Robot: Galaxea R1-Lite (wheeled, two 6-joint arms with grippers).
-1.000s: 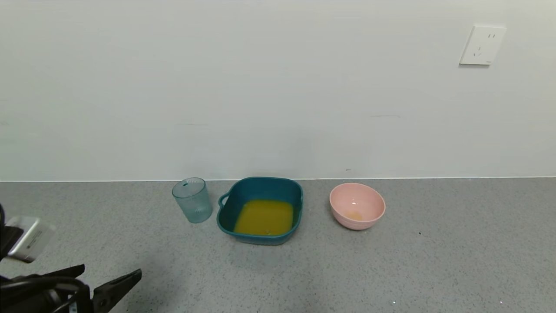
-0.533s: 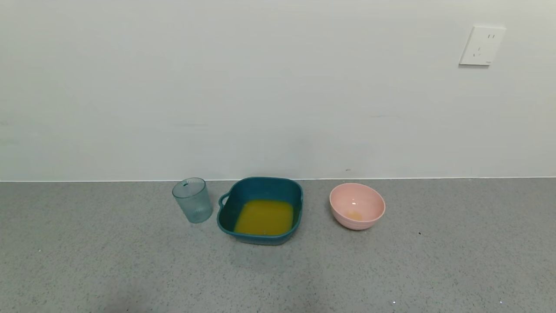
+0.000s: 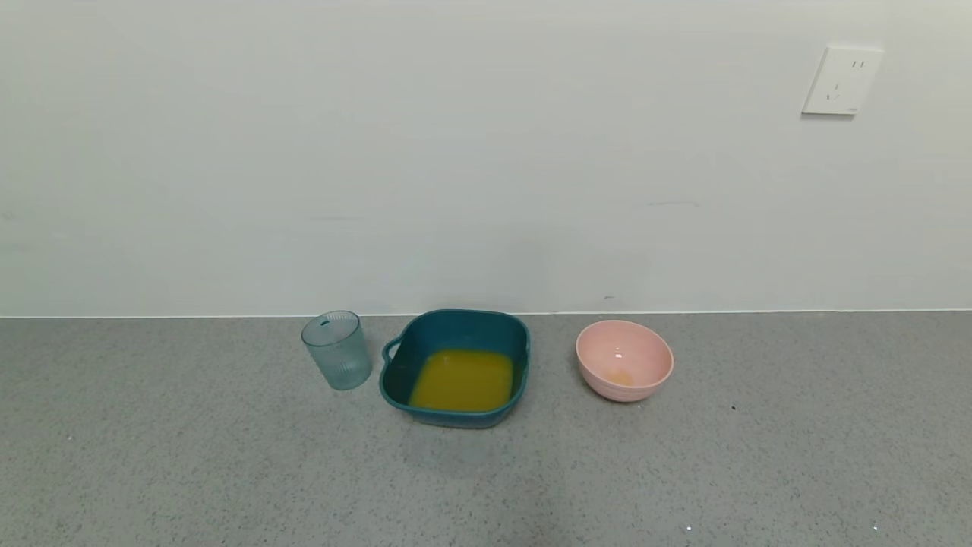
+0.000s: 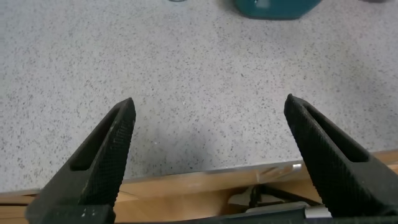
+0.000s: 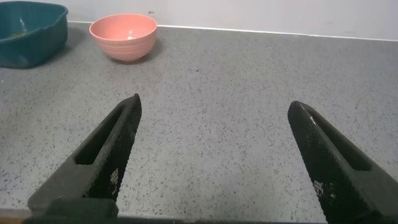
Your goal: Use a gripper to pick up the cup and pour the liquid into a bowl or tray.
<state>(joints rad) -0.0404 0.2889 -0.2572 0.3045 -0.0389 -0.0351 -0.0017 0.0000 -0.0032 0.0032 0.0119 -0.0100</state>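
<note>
Standing upright on the grey counter (image 3: pixel 228 456), the cup (image 3: pixel 336 350) sits just beside the handle side of the teal tray (image 3: pixel 456 327), not touching it; I see no liquid in the cup. The orange-yellow liquid (image 3: pixel 462 380) pools in the tray. A pink bowl (image 3: pixel 624 359) stands on the tray's other side, apart from it, with a faint orange trace at its bottom. My left tool (image 4: pixel 211 155) hangs with its fingers spread wide over the counter's near edge, well back from the tray. My right tool (image 5: pixel 214 155), equally wide, holds nothing, well back from the bowl.
</note>
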